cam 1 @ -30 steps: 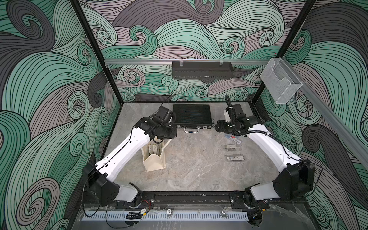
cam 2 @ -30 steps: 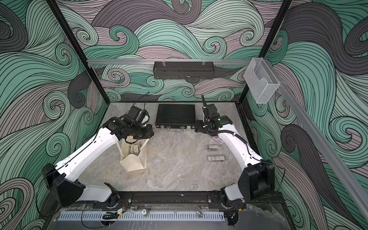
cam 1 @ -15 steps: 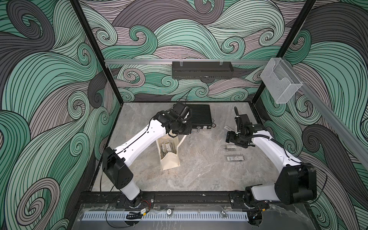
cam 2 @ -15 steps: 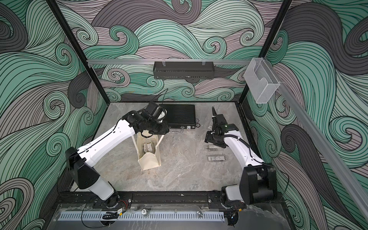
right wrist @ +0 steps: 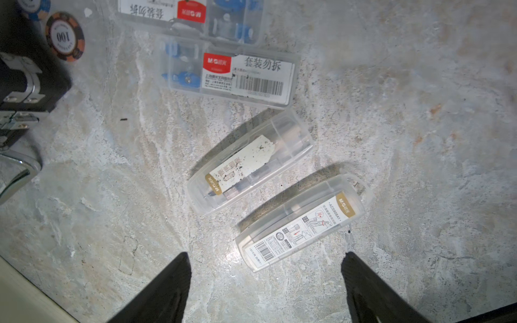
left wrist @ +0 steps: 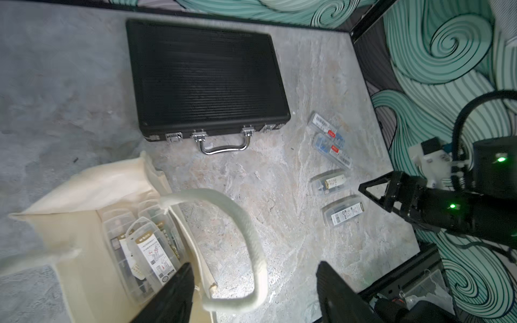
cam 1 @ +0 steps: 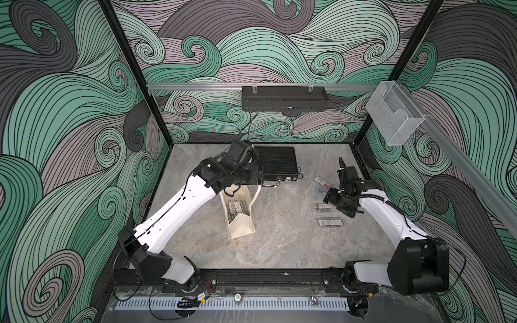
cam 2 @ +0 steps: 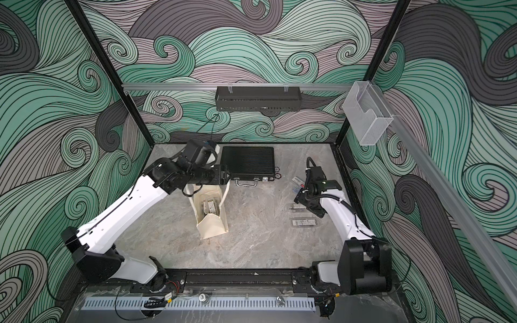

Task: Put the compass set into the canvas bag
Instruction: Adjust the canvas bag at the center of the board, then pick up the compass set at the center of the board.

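So the left arm has dragged the bag (cam 1: 242, 226) over from the left side toward the middle of the table (cam 1: 279, 246) and just let go. The left gripper (left wrist: 253, 270) is now spread wide, with the handle (left wrist: 256, 246) lying slack between its fingers, not pinched. Meanwhile the right arm has swung back from the briefcase (left wrist: 207, 78). It hangs over the loose cases with the right gripper (right wrist: 265, 254) wide open and empty.

My read: the bag is parked closer to the pickup spot, and the next grab is about to start.

Where the compass sets are: a few clear cases (left wrist: 148, 251) already sit inside the bag. Two more rounded ones are on the table, the nearer case (right wrist: 302, 223) right at the right fingertips and its twin (right wrist: 251, 162) just beside it. Both are well apart from the bag.

Other stuff: two flat cases with blue parts (right wrist: 229, 72) beyond those, and I can't tell if they count. There's also a poker chip (right wrist: 65, 36) by the briefcase latches.

Possible snags: the left wrist hangs over the far end of the bag's mouth. The bag is soft too, so with nobody holding it the mouth might sag.
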`<state>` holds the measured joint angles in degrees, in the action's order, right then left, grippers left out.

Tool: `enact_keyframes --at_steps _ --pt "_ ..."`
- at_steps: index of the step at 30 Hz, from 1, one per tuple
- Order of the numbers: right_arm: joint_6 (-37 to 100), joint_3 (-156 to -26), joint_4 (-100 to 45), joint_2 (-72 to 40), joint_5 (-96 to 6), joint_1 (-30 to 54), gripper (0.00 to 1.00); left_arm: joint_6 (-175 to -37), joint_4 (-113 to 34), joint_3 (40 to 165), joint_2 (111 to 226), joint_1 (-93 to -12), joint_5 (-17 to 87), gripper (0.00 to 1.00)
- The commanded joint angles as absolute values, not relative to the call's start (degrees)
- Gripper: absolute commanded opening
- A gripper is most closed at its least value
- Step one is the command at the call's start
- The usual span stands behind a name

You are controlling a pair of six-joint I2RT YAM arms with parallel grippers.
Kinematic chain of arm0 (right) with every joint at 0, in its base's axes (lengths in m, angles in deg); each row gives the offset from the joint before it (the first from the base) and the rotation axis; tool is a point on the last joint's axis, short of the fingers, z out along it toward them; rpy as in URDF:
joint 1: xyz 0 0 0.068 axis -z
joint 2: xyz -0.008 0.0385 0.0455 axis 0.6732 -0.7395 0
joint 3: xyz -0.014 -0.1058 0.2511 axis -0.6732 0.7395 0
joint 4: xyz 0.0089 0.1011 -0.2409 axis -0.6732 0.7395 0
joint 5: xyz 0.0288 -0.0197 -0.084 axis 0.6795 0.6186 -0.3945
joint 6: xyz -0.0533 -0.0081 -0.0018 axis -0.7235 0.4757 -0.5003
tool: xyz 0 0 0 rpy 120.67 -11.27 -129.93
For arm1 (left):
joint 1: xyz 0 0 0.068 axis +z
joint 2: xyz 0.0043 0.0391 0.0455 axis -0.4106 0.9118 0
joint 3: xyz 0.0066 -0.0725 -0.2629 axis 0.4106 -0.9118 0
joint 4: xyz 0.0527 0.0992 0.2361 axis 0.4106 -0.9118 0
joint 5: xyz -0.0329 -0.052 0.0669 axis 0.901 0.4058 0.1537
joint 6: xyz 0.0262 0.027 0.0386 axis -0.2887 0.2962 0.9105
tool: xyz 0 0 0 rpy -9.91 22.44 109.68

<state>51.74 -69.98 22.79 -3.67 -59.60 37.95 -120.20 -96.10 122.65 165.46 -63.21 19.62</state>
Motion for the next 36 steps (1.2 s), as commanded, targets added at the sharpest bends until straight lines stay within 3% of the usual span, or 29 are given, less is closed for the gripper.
enact_keyframes --at_steps 1,7,18,29,36 --pt "57.1 -67.6 22.5 -2.6 -60.5 40.3 0.85 -119.0 -99.0 120.8 160.2 -59.5 15.7 0.72" --pt "60.3 -63.4 18.6 -2.9 -54.8 43.4 0.85 -117.7 -100.9 115.7 152.4 -48.1 19.0 0.72" --pt "65.1 -61.3 16.4 -5.6 -55.8 43.9 0.87 -115.4 -102.4 108.4 147.6 -32.5 24.5 0.73" --pt "70.7 -61.2 14.8 -11.1 -54.0 44.0 0.86 -116.8 -100.1 104.5 147.4 -30.3 27.5 0.73" --pt "73.7 -58.9 15.3 -8.3 -54.0 44.0 0.85 -117.1 -99.5 103.3 147.3 -29.8 27.8 0.73"
